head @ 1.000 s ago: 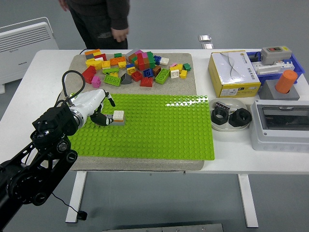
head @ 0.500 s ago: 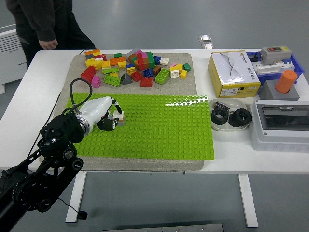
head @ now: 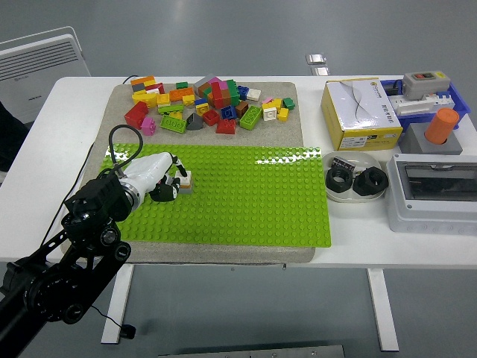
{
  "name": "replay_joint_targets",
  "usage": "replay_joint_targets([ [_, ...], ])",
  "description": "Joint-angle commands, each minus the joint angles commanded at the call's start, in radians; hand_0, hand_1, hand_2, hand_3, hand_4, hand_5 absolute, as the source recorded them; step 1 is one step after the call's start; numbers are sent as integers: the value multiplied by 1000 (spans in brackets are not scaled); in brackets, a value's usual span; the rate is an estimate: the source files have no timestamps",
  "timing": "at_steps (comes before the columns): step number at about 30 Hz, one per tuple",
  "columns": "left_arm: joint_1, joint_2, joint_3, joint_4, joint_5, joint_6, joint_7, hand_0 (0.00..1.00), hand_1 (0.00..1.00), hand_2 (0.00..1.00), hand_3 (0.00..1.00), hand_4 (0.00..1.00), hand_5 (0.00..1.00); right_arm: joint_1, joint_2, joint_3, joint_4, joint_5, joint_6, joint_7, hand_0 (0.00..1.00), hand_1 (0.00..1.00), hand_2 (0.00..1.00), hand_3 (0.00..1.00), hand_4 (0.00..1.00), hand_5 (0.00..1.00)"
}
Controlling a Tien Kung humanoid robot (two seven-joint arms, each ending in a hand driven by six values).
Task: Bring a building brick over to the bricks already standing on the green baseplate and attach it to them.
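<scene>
My left hand (head: 173, 183), white with black fingers, rests over the left part of the green baseplate (head: 246, 201). Its fingers curl around a small stack of bricks (head: 184, 181), white on top and grey below, that stands on the plate. The left arm (head: 82, 239) comes in from the lower left. A pile of loose coloured bricks (head: 209, 104) lies on the grey mat behind the plate. The right arm does not appear.
A yellow box (head: 361, 112) stands to the right of the mat. A white bowl with black rings (head: 356, 180) sits beside the plate's right edge. A grey electrical box (head: 436, 190) and an orange cylinder (head: 441, 125) are at the far right. A white heater (head: 41, 63) stands at the back left.
The person at the far side has walked off to the left and is almost out of view. My left hand is still closed around the white-and-grey stack.
</scene>
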Motion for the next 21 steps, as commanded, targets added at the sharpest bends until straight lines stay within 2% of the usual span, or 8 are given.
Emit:
replay_joint_targets([
  [9,-24,11,4,23,-16,7,-6,231,8,69,634,411,2,2,1,-5,0,6,-1,-1,607,583,583,623,868,998],
  [21,-23,6,2,48,-16,7,-10,231,8,71,618,413,2,2,2,-11,0,12,-2,0,606,584,583,625,875,998],
])
